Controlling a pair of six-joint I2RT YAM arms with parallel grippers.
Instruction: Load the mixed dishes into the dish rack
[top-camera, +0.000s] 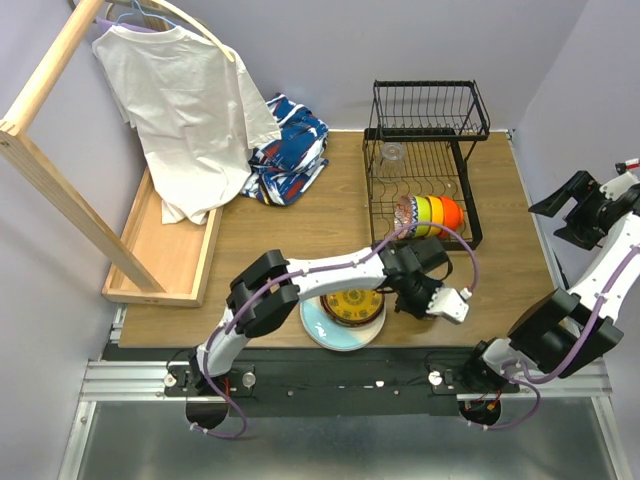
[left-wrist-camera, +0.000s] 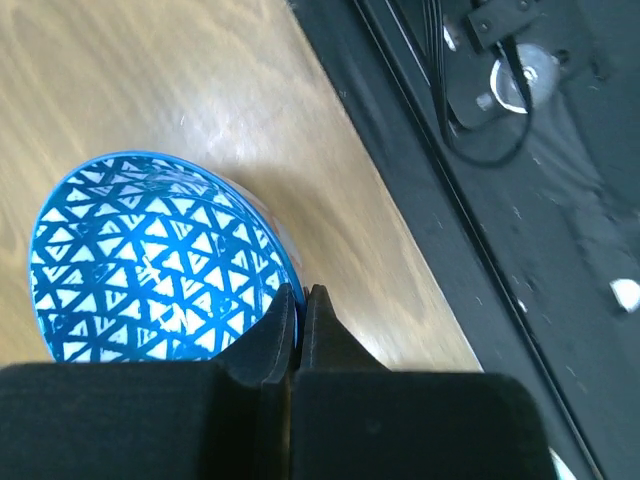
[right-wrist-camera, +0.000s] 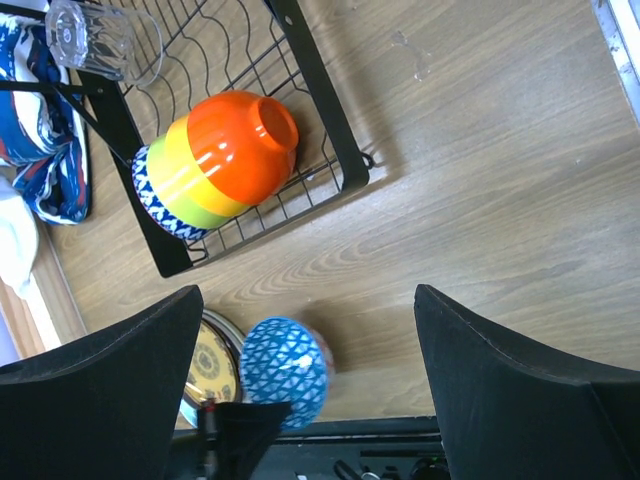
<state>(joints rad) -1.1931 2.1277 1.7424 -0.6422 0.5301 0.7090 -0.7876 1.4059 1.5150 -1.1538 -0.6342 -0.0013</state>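
My left gripper (left-wrist-camera: 301, 292) is shut on the rim of a blue triangle-patterned bowl (left-wrist-camera: 150, 265), low over the wooden table near its front edge. The right wrist view shows that bowl (right-wrist-camera: 285, 368) tilted beside the plates. A yellow-brown plate (top-camera: 352, 304) lies on a pale blue plate (top-camera: 325, 330) under the left arm. The black wire dish rack (top-camera: 470, 195) holds nested orange, yellow, green and patterned bowls (right-wrist-camera: 225, 160) on their sides, and a clear glass cup (right-wrist-camera: 100, 40). My right gripper (right-wrist-camera: 305, 300) hangs open and empty, high at the table's right side.
A shallow wooden tray (top-camera: 165, 250) sits at the left under a wooden frame with a white T-shirt (top-camera: 180, 100) on a hanger. Folded blue patterned cloth (top-camera: 290, 150) lies left of the rack. A black rail (left-wrist-camera: 520, 250) runs along the table's front edge.
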